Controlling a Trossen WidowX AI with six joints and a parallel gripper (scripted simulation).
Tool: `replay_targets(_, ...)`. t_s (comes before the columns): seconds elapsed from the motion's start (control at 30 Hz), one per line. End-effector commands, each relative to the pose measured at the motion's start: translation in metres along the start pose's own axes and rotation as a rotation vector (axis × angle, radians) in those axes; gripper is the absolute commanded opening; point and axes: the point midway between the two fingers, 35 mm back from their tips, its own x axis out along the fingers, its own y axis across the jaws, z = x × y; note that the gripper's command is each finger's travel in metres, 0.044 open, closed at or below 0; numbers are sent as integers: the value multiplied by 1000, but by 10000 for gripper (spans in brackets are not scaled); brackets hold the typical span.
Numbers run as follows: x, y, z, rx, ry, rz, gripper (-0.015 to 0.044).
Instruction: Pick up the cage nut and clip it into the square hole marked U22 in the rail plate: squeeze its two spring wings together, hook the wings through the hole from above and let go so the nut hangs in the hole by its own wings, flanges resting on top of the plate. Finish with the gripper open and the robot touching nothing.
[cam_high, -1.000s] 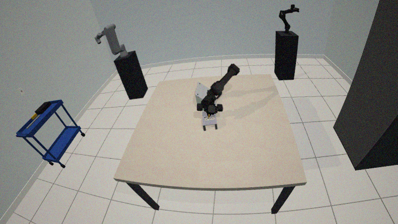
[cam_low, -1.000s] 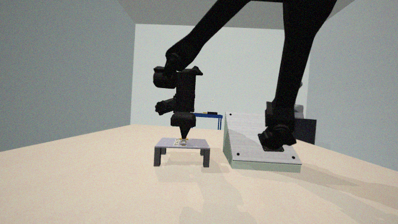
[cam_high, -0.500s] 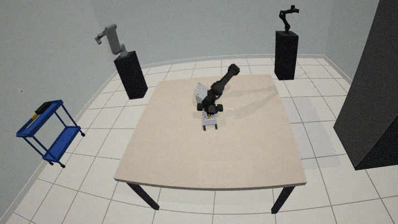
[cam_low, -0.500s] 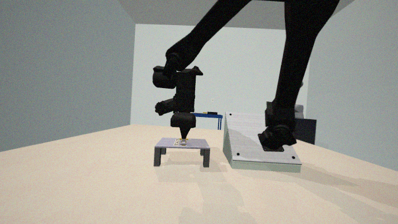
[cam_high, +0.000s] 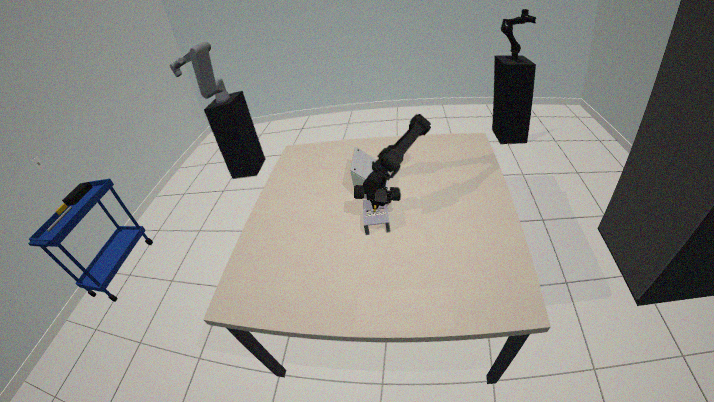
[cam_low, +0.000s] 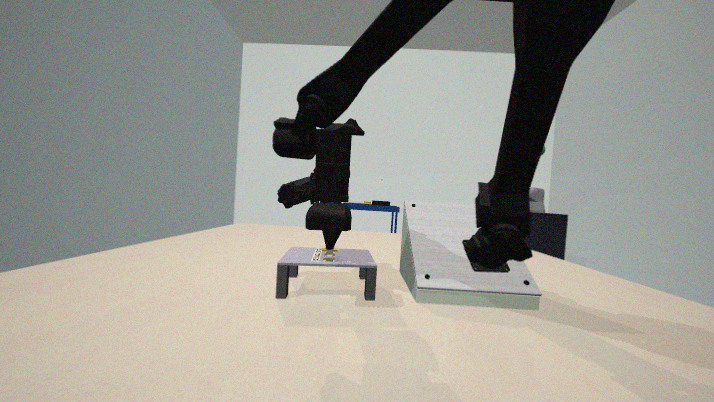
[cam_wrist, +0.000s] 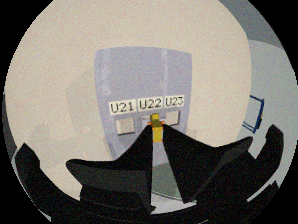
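At nine to ten o'clock from my fingertips in the wrist view, the square hole under U21 (cam_wrist: 125, 125) lies open in the rail plate (cam_high: 376, 219) (cam_low: 297, 257) (cam_wrist: 142, 72), its U21 label (cam_wrist: 122, 107) at ten. Just short of twelve is the U22 label (cam_wrist: 150, 103). At the dial's centre, my hand (cam_high: 375, 205) (cam_low: 330, 247) (cam_wrist: 156, 128) is nearly closed, with the yellow cage nut (cam_high: 375, 207) (cam_low: 336, 250) (cam_wrist: 157, 133) pinched between the fingers, over the U22 spot. The nut and fingers hide most of that hole; I cannot tell whether the wings are through it. At one o'clock sits the U23 label (cam_wrist: 174, 101), with the square hole under U23 (cam_wrist: 173, 118) between one and two. Farther off, near three, stands a blue cart (cam_high: 75, 216) (cam_low: 370, 207) (cam_wrist: 261, 107).

I judge I'm on the insertion step, wings squeezed. Next I should check the line-up, ease straight down until the flanges meet the plate, then spread my fingers and rise clear without tugging the nut.

My count: one nut, one plate on four dark legs above the surface (cam_high: 360, 285) (cam_low: 190, 325) (cam_wrist: 50, 75), three labels, two holes plainly seen and a third mostly covered.
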Motion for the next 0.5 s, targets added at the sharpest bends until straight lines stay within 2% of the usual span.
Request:
replay_targets(0.0,-1,0,0,3,-2,-9,23)
replay_targets(0.47,-1,1,0,3,-2,-26,23)
